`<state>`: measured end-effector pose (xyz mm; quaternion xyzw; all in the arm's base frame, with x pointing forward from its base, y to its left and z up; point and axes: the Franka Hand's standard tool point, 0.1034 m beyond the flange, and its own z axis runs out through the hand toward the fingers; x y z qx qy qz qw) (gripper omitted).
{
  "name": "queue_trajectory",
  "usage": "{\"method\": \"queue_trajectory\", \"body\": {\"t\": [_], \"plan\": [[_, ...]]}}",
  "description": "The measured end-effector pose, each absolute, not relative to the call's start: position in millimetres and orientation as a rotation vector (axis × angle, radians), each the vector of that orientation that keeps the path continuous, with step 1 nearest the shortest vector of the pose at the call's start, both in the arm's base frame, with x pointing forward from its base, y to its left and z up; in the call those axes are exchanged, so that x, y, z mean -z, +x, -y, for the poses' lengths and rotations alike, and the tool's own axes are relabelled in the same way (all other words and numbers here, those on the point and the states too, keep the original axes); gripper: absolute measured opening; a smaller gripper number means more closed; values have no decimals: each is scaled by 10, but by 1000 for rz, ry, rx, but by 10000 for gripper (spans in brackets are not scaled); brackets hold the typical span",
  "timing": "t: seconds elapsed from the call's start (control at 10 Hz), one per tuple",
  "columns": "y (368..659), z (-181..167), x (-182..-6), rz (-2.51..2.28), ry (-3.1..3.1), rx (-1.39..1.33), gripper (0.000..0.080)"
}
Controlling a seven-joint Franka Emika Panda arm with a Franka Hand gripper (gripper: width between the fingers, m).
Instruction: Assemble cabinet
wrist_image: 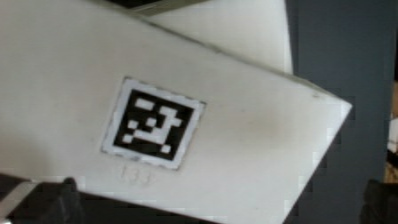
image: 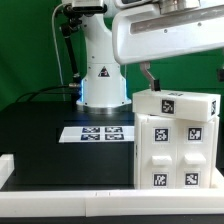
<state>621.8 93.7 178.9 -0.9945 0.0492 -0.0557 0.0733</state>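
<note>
The cabinet (image: pixel 176 140) stood at the exterior view's right, near the front edge of the black desk (image: pixel 45 140), a tall white box with tagged panels down its face and a tagged slab on top. That top slab looked slightly skewed against the body below, though I couldn't be sure how it seated. The arm reached in from above, and the fingers (image: pixel 149 78) hung at the cabinet's back upper corner, touching or just beside the top piece; too small and dark to say which. In the wrist view the tagged white top (wrist_image: pixel 196 110) filled nearly everything, tilted, with only dark finger tips (wrist_image: pixel 50 203) at the edge, and the fingers were spread, not pressed together or pinching the slab. My guess: the step in hand was seating or nudging the top piece onto the body. To do it well, the push should stay low and square to the slab's edge, slow, so the box doesn't slide toward the white rail (image: pixel 70 190) at the desk front or tip. Check that edges line up flush before letting go. Further out, the marker board (image: pixel 98 132) lay flat mid-desk, reaching up to the cabinet's left edge, and the robot base (image: pixel 100 75) stood behind it against the green backdrop.
</note>
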Motion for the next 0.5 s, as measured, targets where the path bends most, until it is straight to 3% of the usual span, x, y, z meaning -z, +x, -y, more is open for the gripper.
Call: {"method": "queue_trajectory", "body": {"t": [0.5], "plan": [[6114,-906,-1753,507,-3032,123,797]]}}
